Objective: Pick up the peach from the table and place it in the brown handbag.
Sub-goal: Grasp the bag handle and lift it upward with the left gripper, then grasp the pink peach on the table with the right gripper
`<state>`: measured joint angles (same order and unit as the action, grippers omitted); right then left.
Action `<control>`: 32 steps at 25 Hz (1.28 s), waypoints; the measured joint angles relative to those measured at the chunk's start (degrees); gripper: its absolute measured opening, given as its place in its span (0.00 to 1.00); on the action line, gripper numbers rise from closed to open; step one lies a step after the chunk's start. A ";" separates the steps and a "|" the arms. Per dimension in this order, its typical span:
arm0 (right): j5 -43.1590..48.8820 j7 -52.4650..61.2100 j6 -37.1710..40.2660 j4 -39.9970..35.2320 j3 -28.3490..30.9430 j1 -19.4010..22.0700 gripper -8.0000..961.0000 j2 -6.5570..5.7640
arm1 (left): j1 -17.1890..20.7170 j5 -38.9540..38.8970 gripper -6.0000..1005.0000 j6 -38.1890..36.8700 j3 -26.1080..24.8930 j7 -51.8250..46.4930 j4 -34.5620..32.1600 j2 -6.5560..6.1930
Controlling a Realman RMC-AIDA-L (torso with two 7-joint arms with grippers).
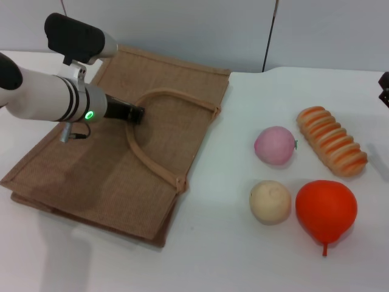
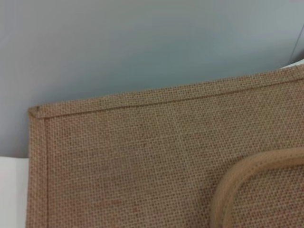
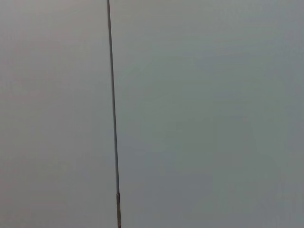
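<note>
Burlap fills the left half of the head view: the brown handbag lies flat on the white bench, its looped handle curving across the top face. Over it reaches the left arm, white with a green light glowing near the wrist, and the left gripper sits right at the handle's upper bend. Its dark tip is all that shows, so I cannot tell how far it is open or whether it has hold of the handle. Off to the right, well apart from the bag, the peach rests on the bench, pink and round. Just beside it lies a striped bread loaf. Nearer the robot sits a cream ball, and next to that an orange-red pear-shaped fruit. The right gripper is only a dark sliver at the far right edge; its state cannot be told.

Over to the left wrist view: close-up weave of the brown handbag, a stitched corner and border against the grey wall, with a piece of handle arcing in.

Right wrist view: plain grey wall with one thin dark seam.
</note>
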<state>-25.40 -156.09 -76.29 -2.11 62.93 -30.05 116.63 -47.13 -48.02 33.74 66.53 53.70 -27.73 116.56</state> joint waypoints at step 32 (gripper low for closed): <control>20.56 15.42 9.39 -6.72 -21.68 -16.13 0.89 -0.39 | 12.61 -53.76 0.13 39.04 -17.55 44.68 3.01 -3.26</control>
<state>-4.84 -140.67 -66.91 -8.83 41.25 -46.18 116.24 -34.53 -101.78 72.78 48.98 98.38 -24.71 113.31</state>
